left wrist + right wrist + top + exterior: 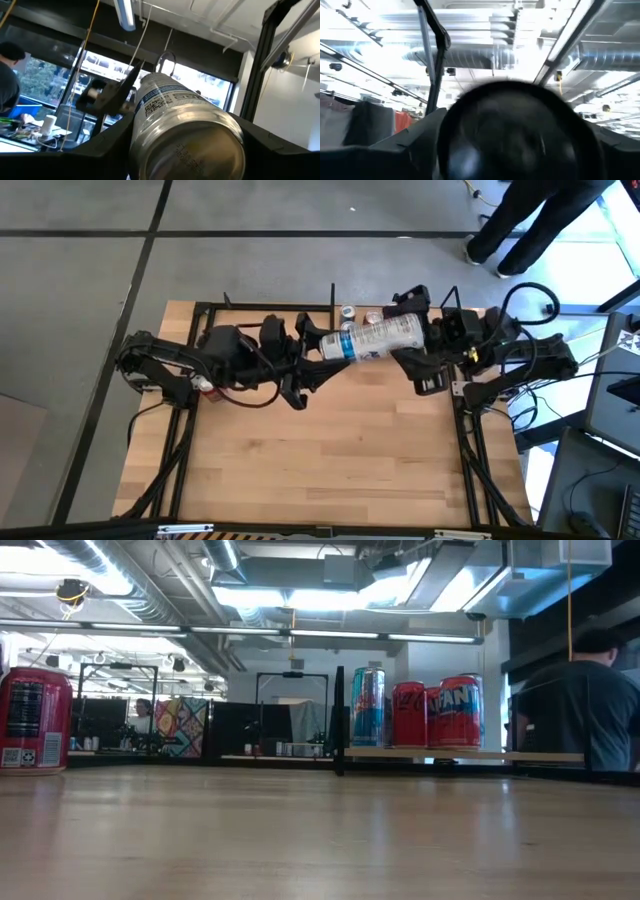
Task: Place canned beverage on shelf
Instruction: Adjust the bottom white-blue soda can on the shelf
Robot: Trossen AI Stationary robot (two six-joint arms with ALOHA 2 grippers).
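The left gripper [318,352] and the right gripper [425,345] are each clamped on one end of the tall white canned beverage [372,338], held in the air between them. Its long axis runs roughly nine to three o'clock across the high view, so it lies on its side. The shelf [300,310] sits just beyond it at twelve o'clock, by the table's far edge. Both arms are about equally near; the right one looks closer to the cans [358,314] already standing there.

The low view shows neither arm, only three upright cans on the shelf [560,756] and a red can [34,721] standing apart. The left wrist view shows the can's label [165,97]; the right wrist view shows only its dark end [517,132].
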